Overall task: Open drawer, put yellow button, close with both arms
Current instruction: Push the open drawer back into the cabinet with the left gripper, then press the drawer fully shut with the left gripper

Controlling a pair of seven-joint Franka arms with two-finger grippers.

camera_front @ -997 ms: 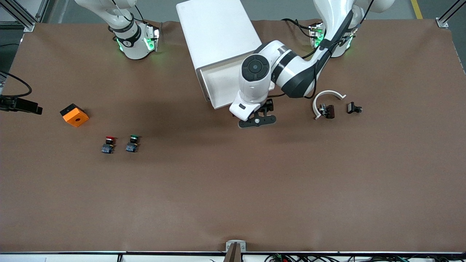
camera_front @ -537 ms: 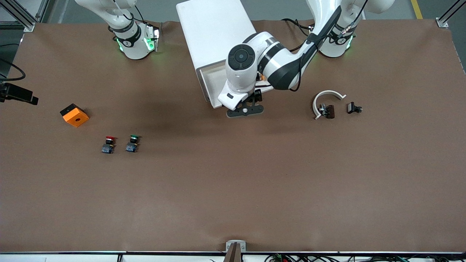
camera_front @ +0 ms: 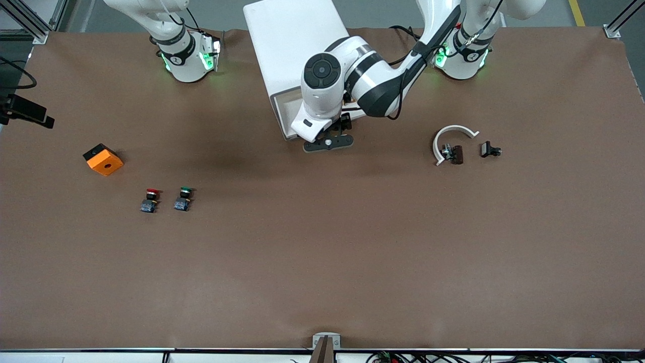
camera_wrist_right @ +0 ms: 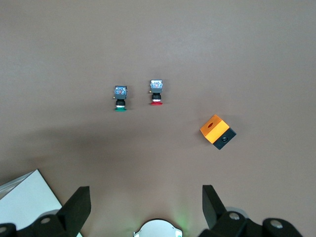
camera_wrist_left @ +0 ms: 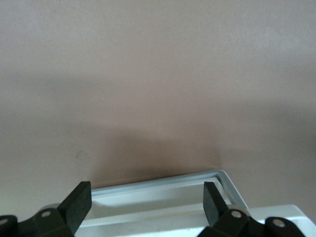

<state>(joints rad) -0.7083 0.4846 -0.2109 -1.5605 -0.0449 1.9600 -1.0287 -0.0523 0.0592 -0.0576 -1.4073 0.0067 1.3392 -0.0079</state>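
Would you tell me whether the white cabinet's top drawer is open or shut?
Open: the shallow white top drawer juts from the white cabinet, beneath the left hand.

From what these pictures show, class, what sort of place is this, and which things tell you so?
Most likely a robotics lab or test bench. Two white arms stand on a brown-covered table, small parts such as the red-capped button are laid out apart, and cables run along the edge.

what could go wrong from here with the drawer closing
1. The left pincer hangs open at the front rim of the pulled-out drawer; a push off centre could skew or jam it.
2. The white cabinet stands loose on the table, so it might slide.
3. The right pincer, open, waits apart from the drawer, leaving the cabinet unbraced.
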